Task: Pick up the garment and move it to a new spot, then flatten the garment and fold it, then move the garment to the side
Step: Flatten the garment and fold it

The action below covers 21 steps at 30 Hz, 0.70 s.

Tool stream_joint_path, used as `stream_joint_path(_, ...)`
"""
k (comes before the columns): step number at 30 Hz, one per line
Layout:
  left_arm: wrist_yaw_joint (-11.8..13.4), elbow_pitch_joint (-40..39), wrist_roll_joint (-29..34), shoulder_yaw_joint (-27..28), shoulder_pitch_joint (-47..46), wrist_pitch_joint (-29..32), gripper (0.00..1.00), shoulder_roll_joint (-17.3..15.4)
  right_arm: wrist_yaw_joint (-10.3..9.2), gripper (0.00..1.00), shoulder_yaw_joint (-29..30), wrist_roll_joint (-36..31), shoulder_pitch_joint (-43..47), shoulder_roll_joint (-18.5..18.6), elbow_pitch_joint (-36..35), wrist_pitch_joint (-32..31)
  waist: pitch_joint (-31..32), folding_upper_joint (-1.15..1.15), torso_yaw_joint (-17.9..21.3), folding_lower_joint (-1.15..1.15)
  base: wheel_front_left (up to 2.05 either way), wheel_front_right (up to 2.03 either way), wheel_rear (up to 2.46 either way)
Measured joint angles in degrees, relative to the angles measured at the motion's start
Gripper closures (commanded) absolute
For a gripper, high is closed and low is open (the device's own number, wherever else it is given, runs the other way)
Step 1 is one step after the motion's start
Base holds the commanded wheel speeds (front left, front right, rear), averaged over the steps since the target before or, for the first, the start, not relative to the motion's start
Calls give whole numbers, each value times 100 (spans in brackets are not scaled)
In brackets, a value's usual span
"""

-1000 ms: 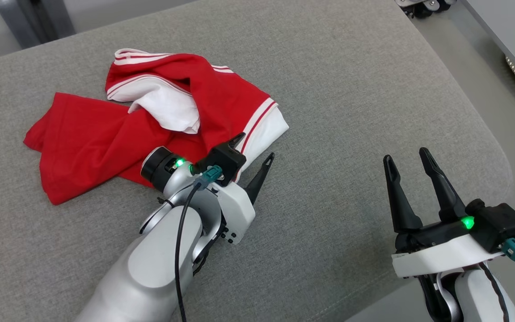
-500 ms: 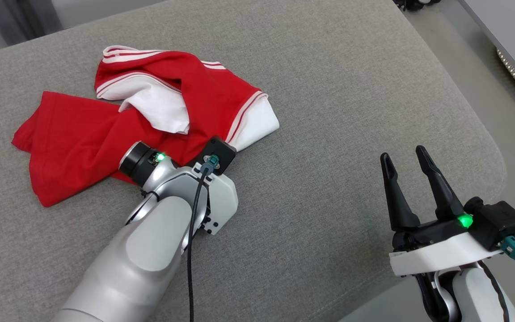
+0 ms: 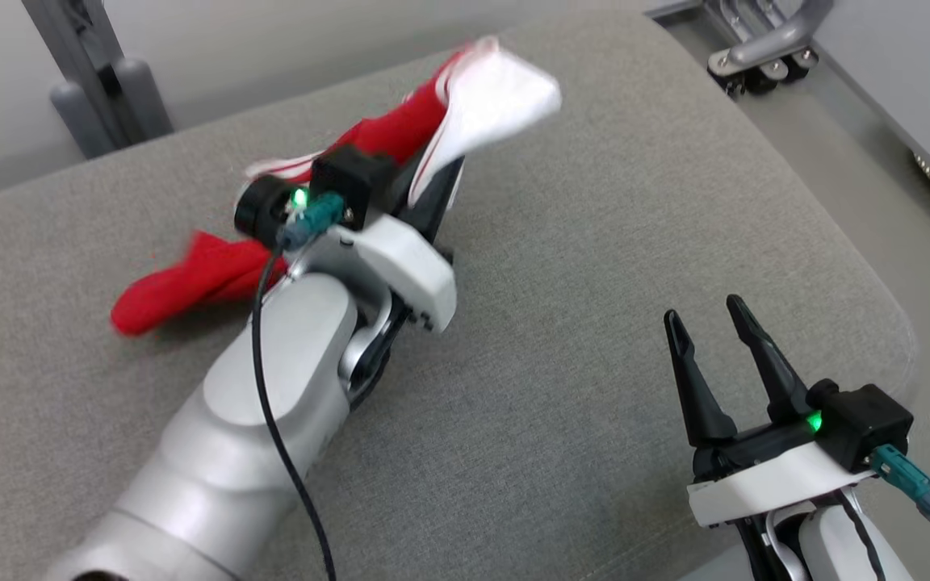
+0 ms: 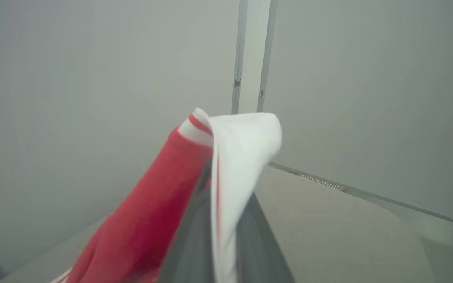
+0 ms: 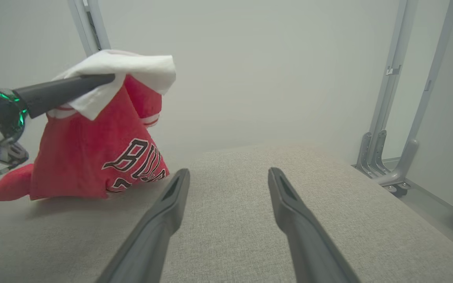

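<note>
The garment (image 3: 400, 137) is a red jersey with white, striped trim. My left gripper (image 3: 442, 171) is shut on its white edge and holds that end up above the grey cushion (image 3: 594, 242). The red tail (image 3: 182, 282) still rests on the cushion. In the left wrist view the white fold (image 4: 242, 149) is pinched between the blurred fingers (image 4: 187, 236). The right wrist view shows the garment (image 5: 92, 157) hanging with black lettering, the left gripper's finger (image 5: 65, 90) across its top. My right gripper (image 3: 705, 313) stands open at the lower right, away from the cloth, its fingers (image 5: 163, 212) holding nothing.
The cushion's rounded right edge (image 3: 901, 323) drops to the floor. Metal frame legs with casters (image 3: 764, 48) stand past the far right corner, also the frame legs (image 5: 387, 165) in the right wrist view. A grey stand (image 3: 94, 89) rises behind the far left edge.
My left gripper has shut on the garment's white-trimmed edge and lifted it up and away, bunching the cloth. The head camera has shifted. The right gripper stays open in place.
</note>
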<state>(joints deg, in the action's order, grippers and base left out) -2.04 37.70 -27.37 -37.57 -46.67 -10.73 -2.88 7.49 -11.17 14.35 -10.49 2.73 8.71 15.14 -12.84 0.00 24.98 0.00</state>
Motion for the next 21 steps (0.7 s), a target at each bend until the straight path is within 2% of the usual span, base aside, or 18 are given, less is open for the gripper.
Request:
stream_joint_path(5,337,-563,-307,-121,-766,-348,100,11,0,0,-100,-26,85,1,89,0,361,0,22,0,0,0,0)
stream_joint_path(9,560,-845,-714,-157,-1201,-405,100,12,0,0,-160,-40,119,2,127,0,536,0,78,0,0,0,0)
stream_joint_path(15,870,-840,-2199,-208,-1261,-420,100,27,0,0,-101,-69,126,2,131,0,595,0,77,0,0,0,0)
stream_joint_path(19,944,-415,-3429,-205,-549,-424,100,21,0,0,-22,-105,132,2,105,0,569,0,-58,0,0,0,0)
stream_joint_path(21,967,-223,-3889,10,-171,-424,100,21,0,0,-8,-120,144,2,103,0,558,0,-141,0,0,0,0)
